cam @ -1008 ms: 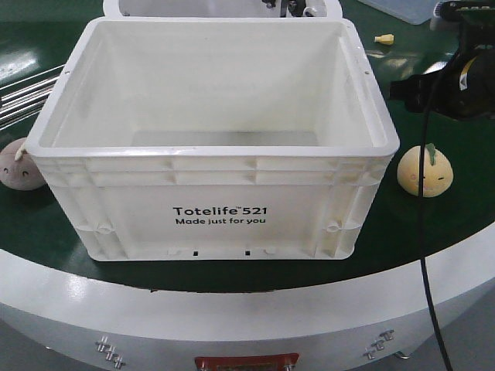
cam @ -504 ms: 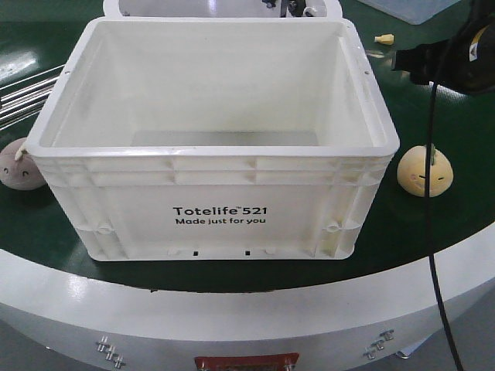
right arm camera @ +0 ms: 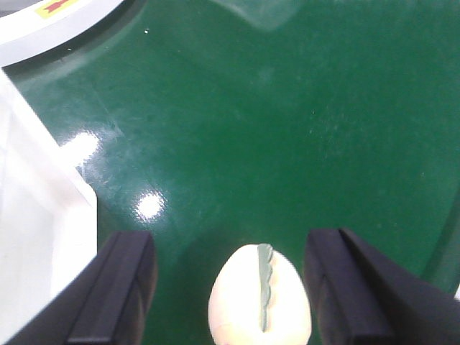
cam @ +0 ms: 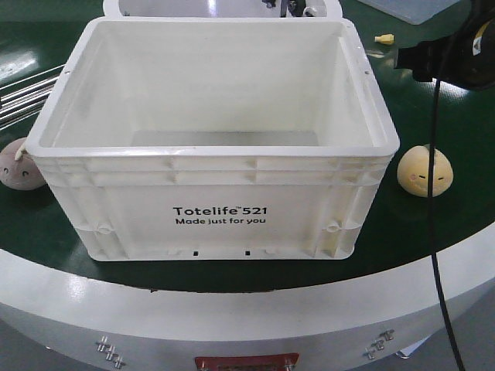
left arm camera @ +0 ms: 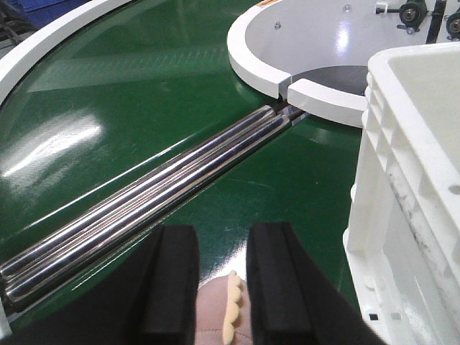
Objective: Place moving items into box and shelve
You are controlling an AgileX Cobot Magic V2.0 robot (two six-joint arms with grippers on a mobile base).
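Yellow plush toy (right arm camera: 233,309) beside empty white crate (cam: 216,166), right gripper (right arm camera: 228,251) spread wide above it, left gripper (left arm camera: 223,241) narrowly parted over pink plush (left arm camera: 214,320); first pick pending: lower, close.

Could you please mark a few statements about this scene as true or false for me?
1. No toy shows inside the white crate. True.
2. The yellow toy lies on the left side of the crate in the front view. False: it lies on the right; the pinkish toy is on the left.
3. The right gripper is shut on the yellow toy. False: its jaws stand wide apart, with the toy seen in the gap and touching neither finger.
4. The crate's front wall reads "Totelife 521". True.
5. The metal rods lie inside the crate. False: they lie on the green belt beside it.
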